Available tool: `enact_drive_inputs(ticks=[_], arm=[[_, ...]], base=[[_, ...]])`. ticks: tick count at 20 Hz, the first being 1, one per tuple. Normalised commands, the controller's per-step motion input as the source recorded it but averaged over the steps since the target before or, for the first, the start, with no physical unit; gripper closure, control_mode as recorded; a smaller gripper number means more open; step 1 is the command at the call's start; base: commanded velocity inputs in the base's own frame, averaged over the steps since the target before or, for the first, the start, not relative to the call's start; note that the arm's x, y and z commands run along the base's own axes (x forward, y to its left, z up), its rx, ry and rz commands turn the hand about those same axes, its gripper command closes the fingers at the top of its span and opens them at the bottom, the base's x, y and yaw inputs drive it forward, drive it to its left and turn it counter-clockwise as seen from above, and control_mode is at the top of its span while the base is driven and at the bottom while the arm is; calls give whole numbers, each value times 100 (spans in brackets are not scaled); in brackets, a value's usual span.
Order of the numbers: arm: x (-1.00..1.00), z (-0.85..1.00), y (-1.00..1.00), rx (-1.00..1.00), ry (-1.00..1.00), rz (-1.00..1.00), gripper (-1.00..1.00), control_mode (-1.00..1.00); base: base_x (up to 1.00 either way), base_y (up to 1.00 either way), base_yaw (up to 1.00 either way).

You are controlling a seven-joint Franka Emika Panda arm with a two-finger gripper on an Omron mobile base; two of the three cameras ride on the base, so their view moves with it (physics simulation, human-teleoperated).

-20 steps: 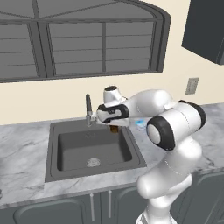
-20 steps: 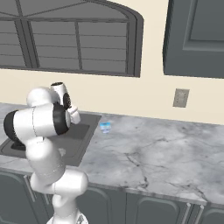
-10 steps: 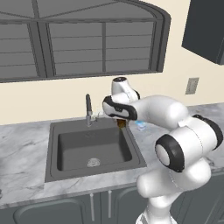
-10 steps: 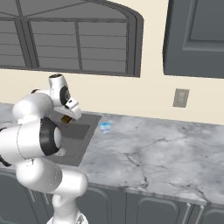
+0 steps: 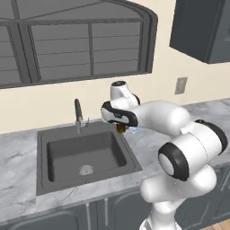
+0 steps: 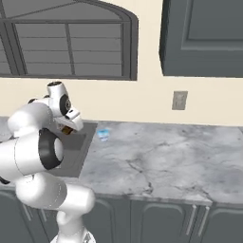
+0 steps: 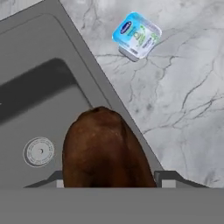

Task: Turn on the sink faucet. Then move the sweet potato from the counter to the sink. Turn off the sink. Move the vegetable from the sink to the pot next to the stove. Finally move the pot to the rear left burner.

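My gripper (image 7: 109,178) is shut on a brown sweet potato (image 7: 103,148), which hangs end-down between the two fingers. In the hand view the potato sits over the right rim of the grey sink (image 7: 83,57), partly above the basin, with the round drain (image 7: 39,151) clear to its left. The left base view has the sweet potato (image 5: 120,129) just past the right rear corner of the sink (image 5: 131,155), with the dark faucet (image 5: 77,114) standing behind the basin to its left. From the right base camera the sweet potato (image 6: 68,129) peeks out under the white hand.
A small blue and white cup (image 7: 136,35) lies on the marble counter (image 7: 183,109) just right of the sink; the same cup (image 6: 103,134) appears in the right base view. A window and a wall outlet (image 5: 180,85) stand behind the counter.
The whole scene has slid a little to the left in both base views, so the camera has moved. The arm's elbow has swung lower and closer. The potato stays gripped by the sink's right rim.
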Motion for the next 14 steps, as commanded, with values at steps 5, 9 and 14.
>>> enact_drive_inputs(ticks=[5,9,14], arm=[[0,0,0,0,0,0,100,100],[0,0,0,0,0,0,100,100],[0,0,0,0,0,0,100,100]], base=[[-12,-26,-58],[-23,-65,-43],[-29,-36,-53]])
